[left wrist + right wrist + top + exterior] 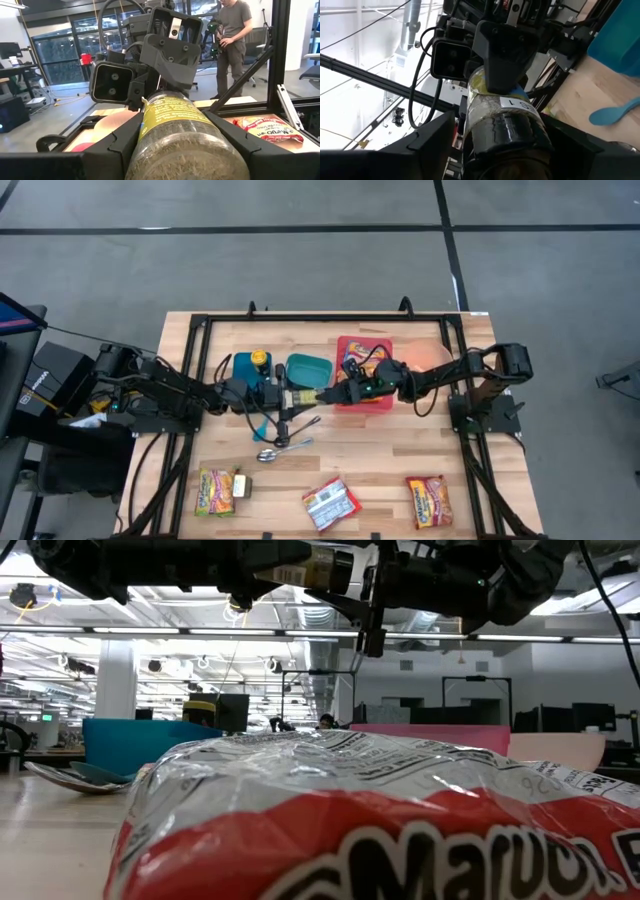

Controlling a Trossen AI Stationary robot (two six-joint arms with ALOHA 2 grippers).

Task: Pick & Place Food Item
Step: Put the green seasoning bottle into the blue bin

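High view, table (380, 465): wooden top carrying all items; both arms reaching in to meet over its middle.
Pink tray (372, 406): behind the right arm, judged a likely drop-off point; contents partly masked by the arm.
Teal bowl (308, 368): just beyond the meeting point, apart from both grippers.
Noodle packets (331, 503): three along the near edge, well apart from the grippers, untouched.
Jar (300, 395): lying level in the air between the two grippers, above the table middle, near the teal bowl; held sideways so that each end faces one arm, judged a hand-over pose.
Left gripper (288, 395): clamped part-way closed on the jar body, bearing its weight.
Right gripper (326, 394): part open, fingers straddling the dark cap end of the jar (502, 125), no firm contact visible; judged ready to close.
Spoons (285, 448): flat on the table below the jar, clear of the work.
Hidden, low view: one noodle packet (380, 820) fills the foreground, blocking most of the table.
Hidden, left wrist view: jar (175, 135) covers the fingertips; label print not legible.
Cut off: person (235, 30) beyond the table, only partly in frame.
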